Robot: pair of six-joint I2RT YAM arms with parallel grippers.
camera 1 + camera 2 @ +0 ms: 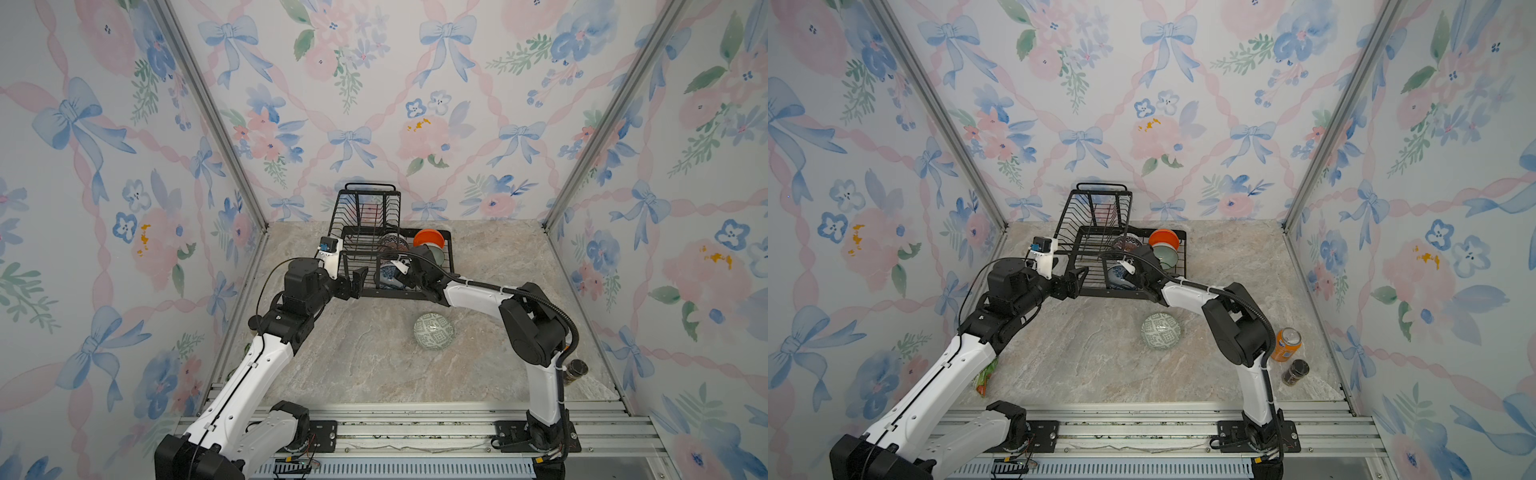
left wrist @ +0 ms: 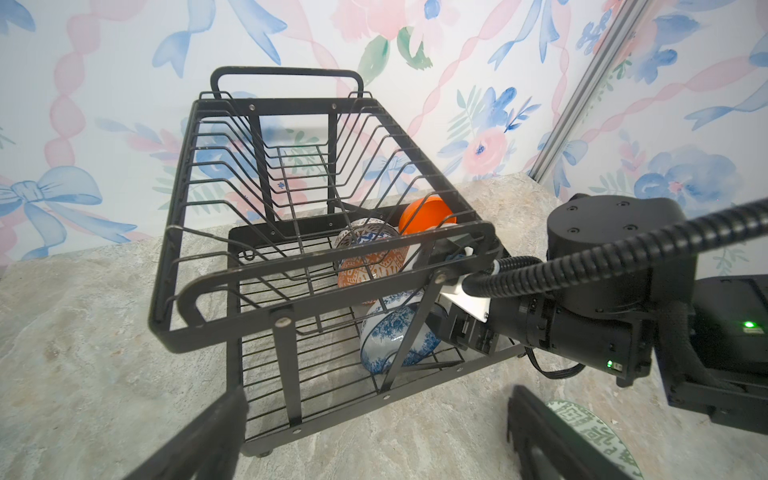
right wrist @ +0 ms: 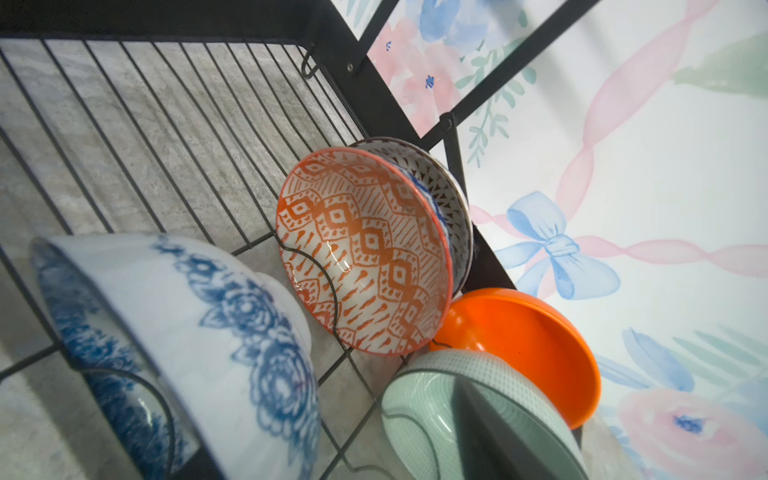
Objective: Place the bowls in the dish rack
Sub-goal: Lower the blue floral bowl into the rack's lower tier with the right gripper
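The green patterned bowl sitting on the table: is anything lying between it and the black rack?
No. In both top views only bare marble tabletop separates the green patterned bowl from the dish rack.

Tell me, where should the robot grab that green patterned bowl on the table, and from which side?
Probably its rim, from straight above, pinching the wall inside and outside. The green patterned bowl sits alone on the table and is round all over, so no side is better than another. I cannot tell whether its mouth faces up.
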